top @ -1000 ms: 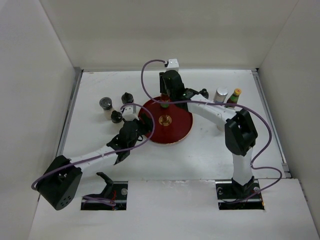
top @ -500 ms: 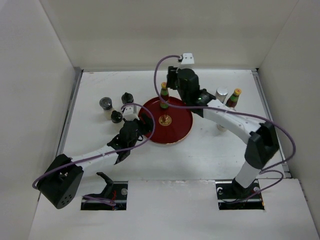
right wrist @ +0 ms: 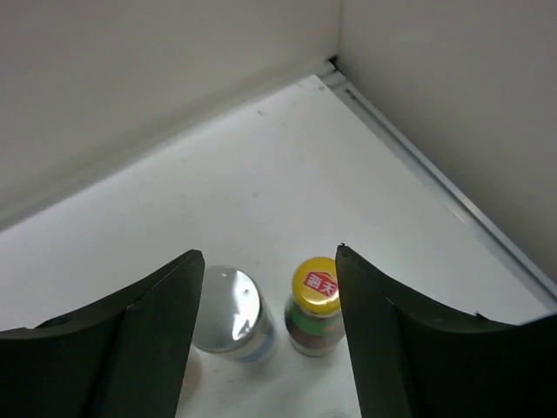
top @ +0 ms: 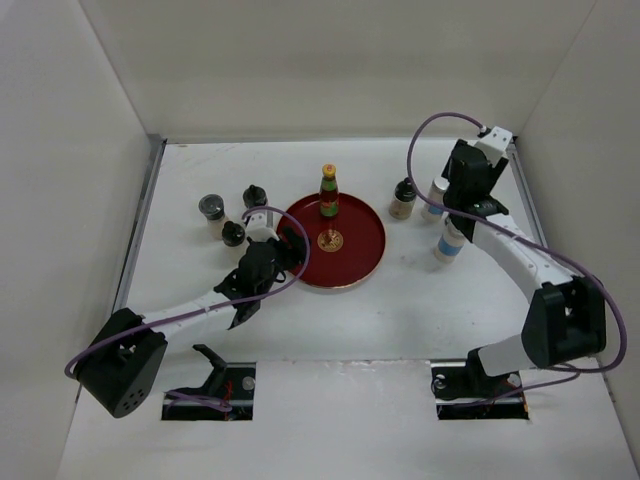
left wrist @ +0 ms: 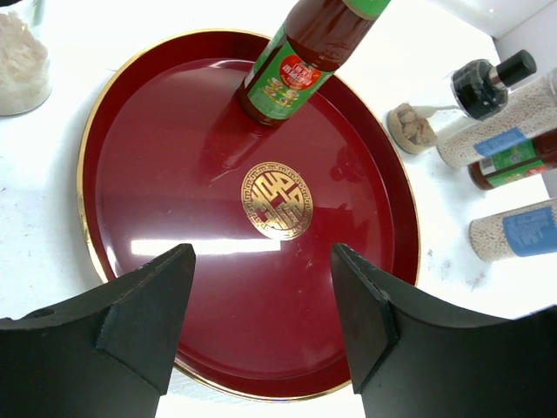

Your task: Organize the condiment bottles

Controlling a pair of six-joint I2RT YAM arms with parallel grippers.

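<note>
Right gripper swung off red tray to tabletop's far right corner, jaws apart over orange-capped bottle and silver-lidded shaker. Sauce bottle upright, cap up, at tray's far edge. Left gripper apart, empty.

Red, seemingly lacquered tray; white table

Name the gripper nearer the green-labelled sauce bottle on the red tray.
Left. The left gripper faces the green-labelled sauce bottle from the round red tray's rim; the right gripper hovers well off to the right.
</note>
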